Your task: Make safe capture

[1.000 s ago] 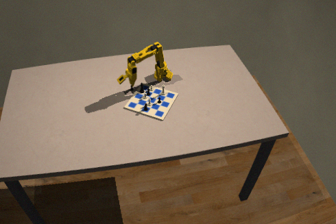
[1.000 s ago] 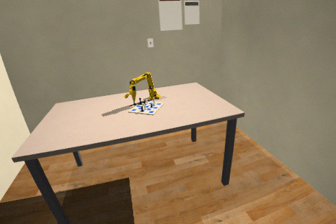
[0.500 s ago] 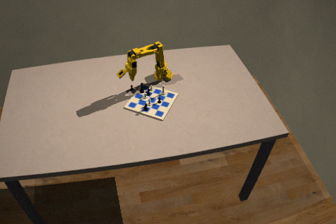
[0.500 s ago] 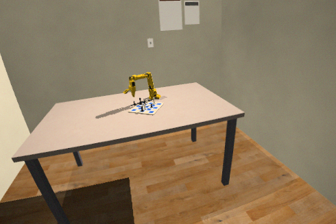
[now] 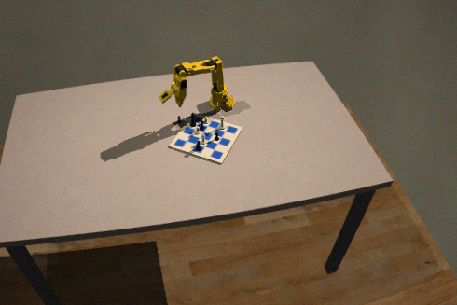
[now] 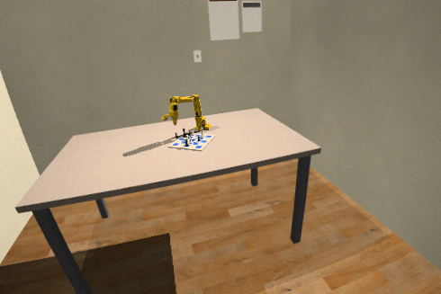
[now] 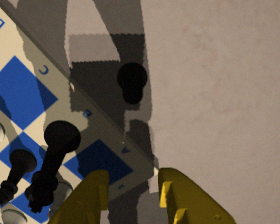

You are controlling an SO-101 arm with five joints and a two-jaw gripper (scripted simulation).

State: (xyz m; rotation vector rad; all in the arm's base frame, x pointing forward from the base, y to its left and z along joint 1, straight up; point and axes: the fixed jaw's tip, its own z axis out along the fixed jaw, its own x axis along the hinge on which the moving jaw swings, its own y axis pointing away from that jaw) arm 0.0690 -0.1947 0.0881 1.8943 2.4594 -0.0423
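"Beside the board (image 5: 222, 161) (image 6: 180, 147) (image 7: 11, 37), on the desk (image 5: 117, 195) (image 6: 135, 165) (image 7: 216, 100), is that the captured piece?"

"I take it so: a small black piece (image 5: 179, 119) (image 6: 176, 136) (image 7: 132, 79), upright, just off the board's lettered edge."

"And the jaws (image 5: 180, 104) (image 6: 175, 123)?"

"Above it, slightly parted, nothing between them."

"So what could spoil things?"

"Coming down too low on the way to the white capturer. A fingertip might clip the small piece and topple it, undoing the removal."

"And over the squares?"

"Crowding. The tall black piece (image 5: 192, 120) (image 6: 184, 132) (image 7: 61, 137) stands close to a shorter black piece (image 5: 201, 125) (image 7: 23, 161). Opening wide there could shove either one across a line."

"Worst mistake?"

"Choosing the wrong white piece, since I can't read every shape here. After that, letting go off-centre, leaving it over an edge or leaning."
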